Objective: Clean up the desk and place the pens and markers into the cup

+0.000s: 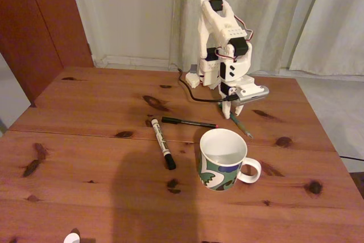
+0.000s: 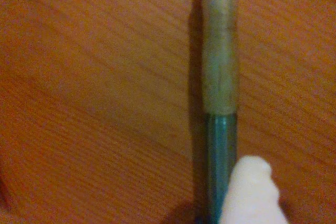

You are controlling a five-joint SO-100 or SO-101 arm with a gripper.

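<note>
Three sticks lie on our worktop (image 1: 85, 112): black pen (image 1: 187, 122), white marker (image 1: 162, 143), and teal pen (image 1: 240, 124) beneath our jaws (image 1: 229, 108), which are slightly open, behind the cup (image 1: 223, 159).

White printed arm (image 1: 223, 44) with black servos, red-and-black wires, silver wrist camera (image 1: 253, 93).

The desk (image 1: 85, 157), reddish-brown knotty planks, carries the mug (image 1: 222, 160) right of centre, toward the near edge. The white marker (image 1: 162, 143) lies mid-desk, black cap nearest. The thin black pen (image 1: 187, 122) lies crosswise just beyond. The teal pen (image 1: 241, 124) slants behind the mug. The arm's base (image 1: 219, 75) stands at the far edge.
</note>
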